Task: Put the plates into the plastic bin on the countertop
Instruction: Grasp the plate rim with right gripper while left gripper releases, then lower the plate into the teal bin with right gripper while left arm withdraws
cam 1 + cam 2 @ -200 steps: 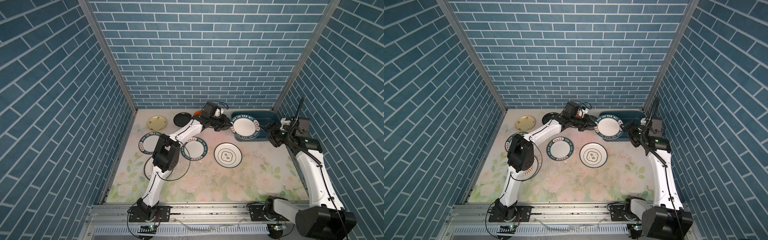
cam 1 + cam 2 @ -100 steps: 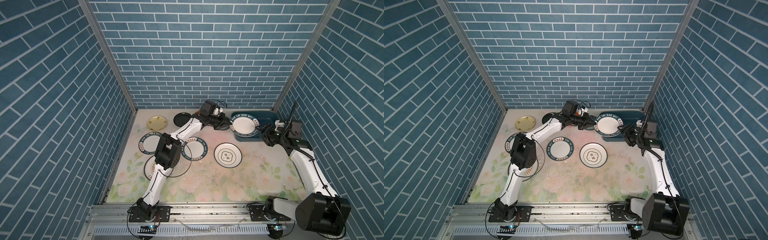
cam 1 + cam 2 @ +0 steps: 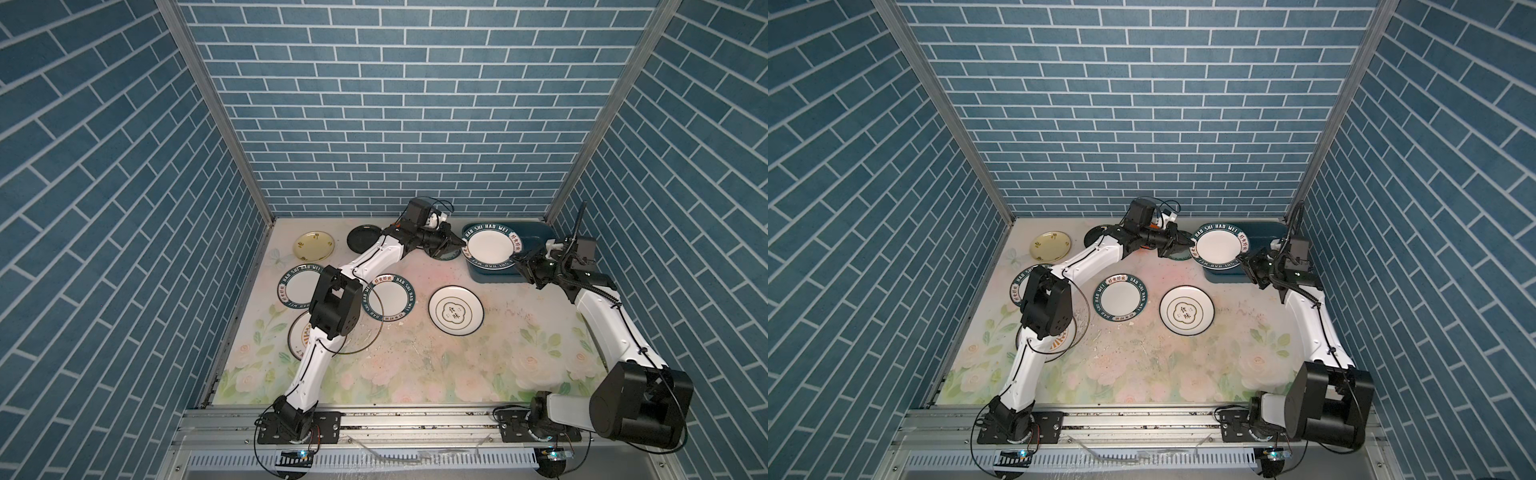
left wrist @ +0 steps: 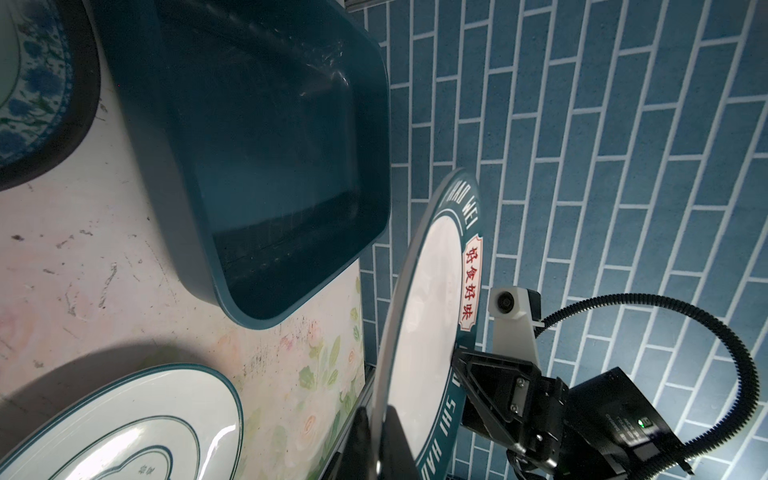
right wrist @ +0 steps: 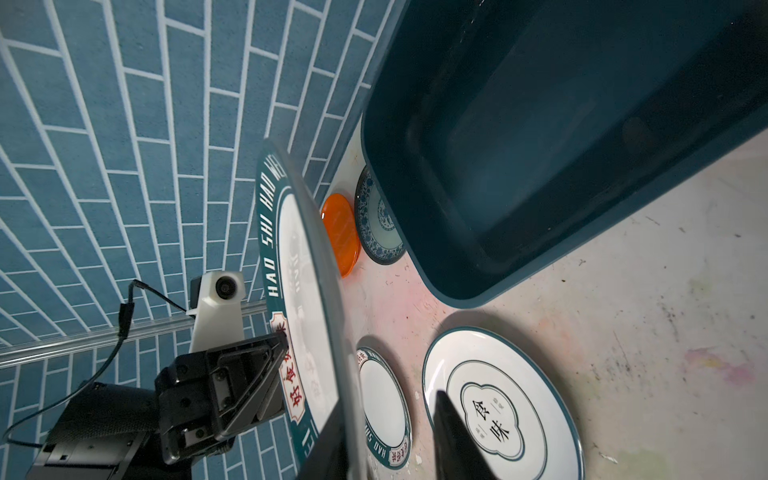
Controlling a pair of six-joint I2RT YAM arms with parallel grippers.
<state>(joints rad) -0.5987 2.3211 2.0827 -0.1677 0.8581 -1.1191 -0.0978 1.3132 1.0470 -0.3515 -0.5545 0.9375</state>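
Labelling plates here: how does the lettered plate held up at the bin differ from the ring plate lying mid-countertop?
The held lettered plate is lifted off the surface, rim clamped in the left gripper; the ring plate lies flat on the countertop. The held lettered plate has a broad dark lettered rim and bare centre; the ring plate has a thin dark edge and characters in its centre. Both are round and white.

Lettered-rim plate [image 3: 492, 248]: white, raised, tilted, covering the left end of the dark teal plastic bin [image 3: 534, 237] in both top views. Ring-marked plate [image 3: 456, 310], second lettered plate [image 3: 390, 298], third lettered plate [image 3: 299, 286], cream plate [image 3: 314, 244] and black plate [image 3: 362, 237]: flat on the floral countertop [image 3: 436, 365].
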